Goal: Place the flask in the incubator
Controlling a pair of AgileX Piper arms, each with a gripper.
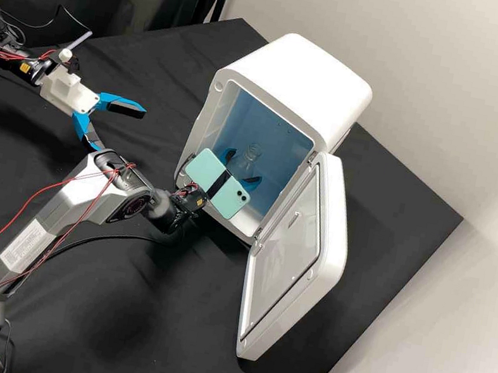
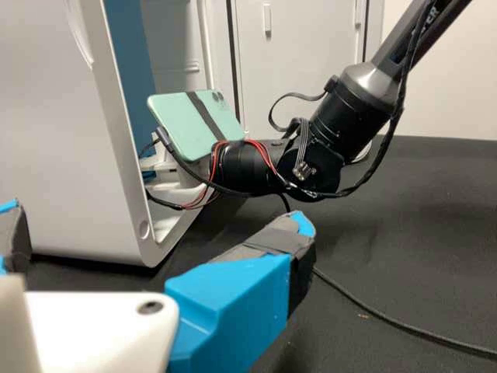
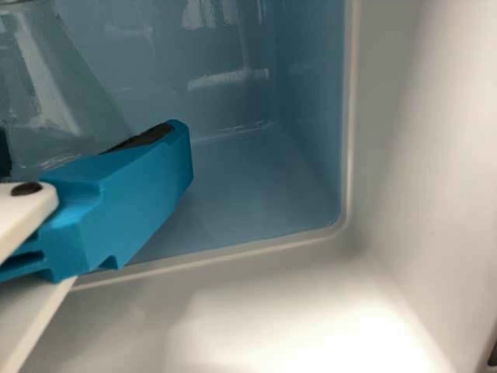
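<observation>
- High view: the white incubator (image 1: 300, 80) sits near the middle of the black bench (image 1: 115, 291). Its door (image 1: 298, 253) stands open, hanging out toward 5 o'clock.
- The flask (image 1: 249, 158) is inside the blue box, low down, just past the open front. It stands upright. Its long line runs from bottom to top, and its thin neck points to 12 o'clock.
- The right hand (image 1: 240, 169) is inside too, right at the flask. A green phone (image 1: 217, 182) is strapped to its wrist. I cannot tell if this hand is squeezing the flask or has let go. I also cannot tell if the flask rests on the floor of the box.
- The left hand (image 1: 121, 128) hangs over the bench at 9 o'clock from the incubator, well apart from it. It is spread wide and holds nothing.
- Left wrist view: the right arm (image 2: 272, 167) goes into the incubator past its white side wall, with the phone on top of it. A black cable (image 2: 388, 318) lies on the bench nearby.
- Right wrist view: this looks into the blue inside of the incubator. A clear, glassy shape near the back wall is, I think, the flask.
- The flask looks like clear glass. So I think it is light, hard and slippery, and it would break if bumped or dropped.
- A good place to hold it would be around the wide lower part, with a soft squeeze.
</observation>
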